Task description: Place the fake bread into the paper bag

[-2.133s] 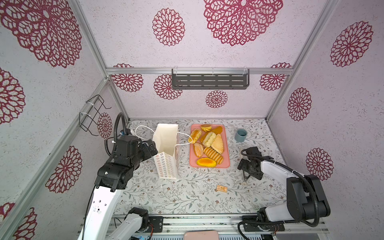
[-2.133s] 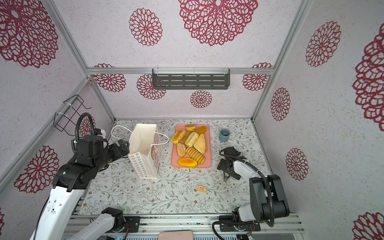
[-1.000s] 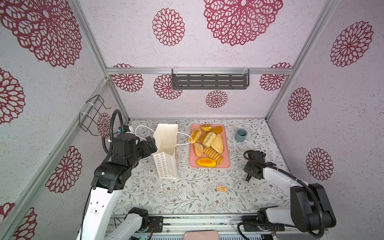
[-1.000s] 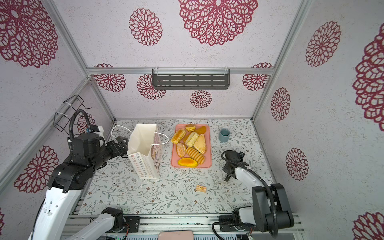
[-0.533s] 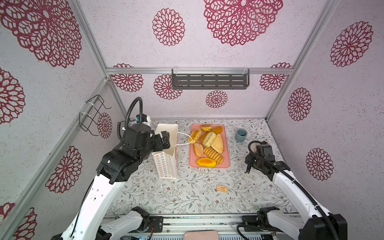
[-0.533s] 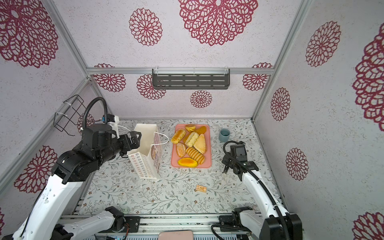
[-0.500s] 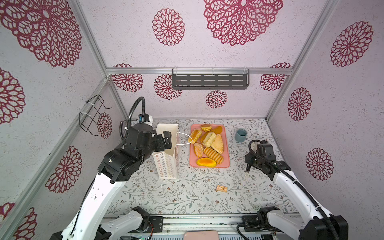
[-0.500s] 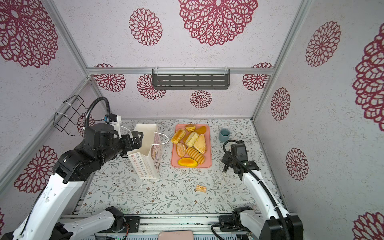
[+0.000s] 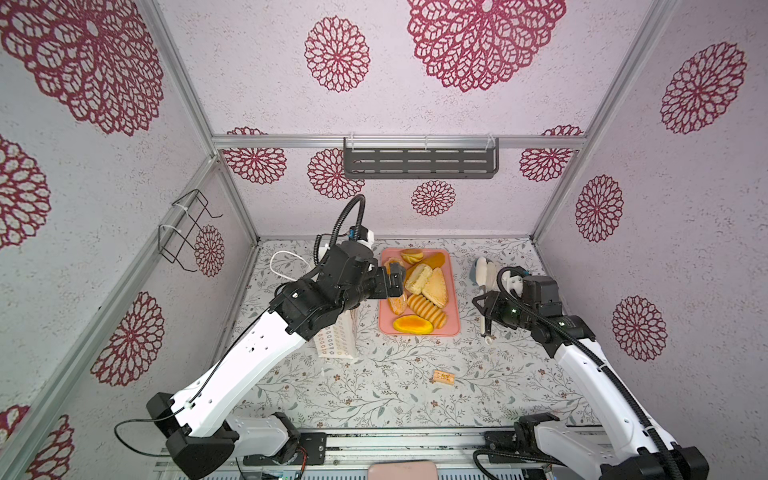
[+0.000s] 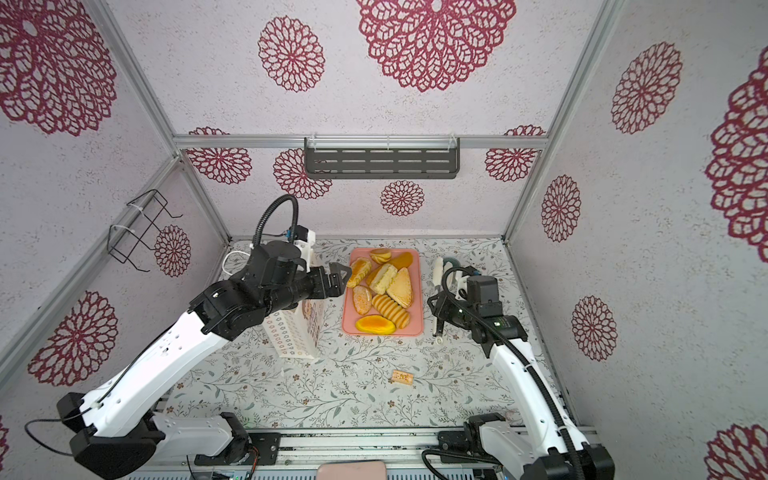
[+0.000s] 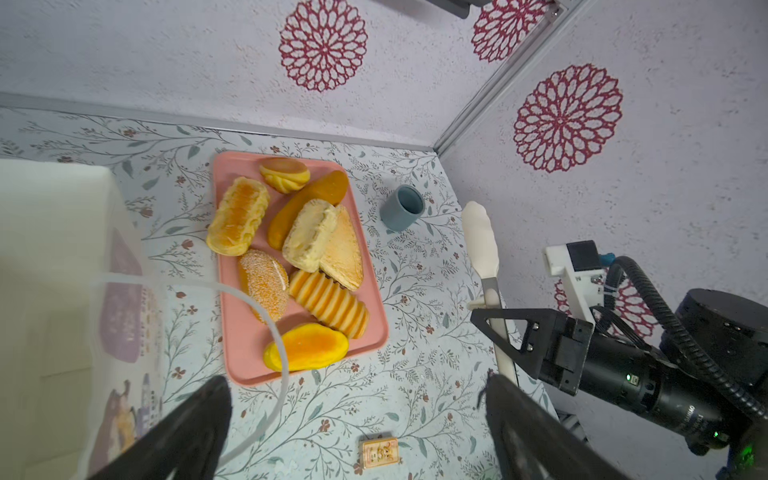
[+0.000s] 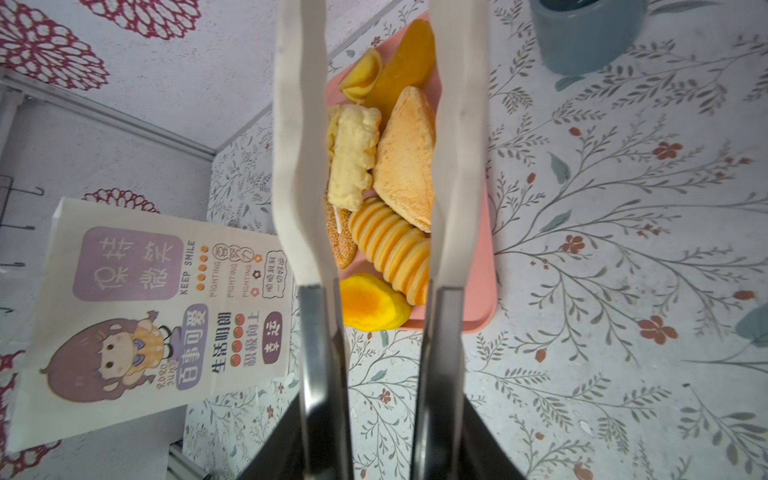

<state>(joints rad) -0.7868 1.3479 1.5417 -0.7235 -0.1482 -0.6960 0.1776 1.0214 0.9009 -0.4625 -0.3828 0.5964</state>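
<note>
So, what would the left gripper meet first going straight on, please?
Probably the paper bag's white cord handle, looping between the left gripper's open fingers; beyond that, the glossy orange bun on the pink tray. Depth is unclear.

The pink tray (image 9: 452,329) sits toward the back of the floral cloth (image 9: 374,395). There's a grey-blue cup (image 11: 402,208) at its 2 o'clock, white-tipped tongs (image 9: 483,270) at 3, a little tan printed block (image 9: 444,376) round 6, and a dark slotted shelf (image 9: 419,164) on the wall at 12.

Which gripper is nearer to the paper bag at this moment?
Left. The left gripper hangs open over the bag-side edge of the pink tray. The right gripper, shut on tongs, is beyond the pink tray.
</note>
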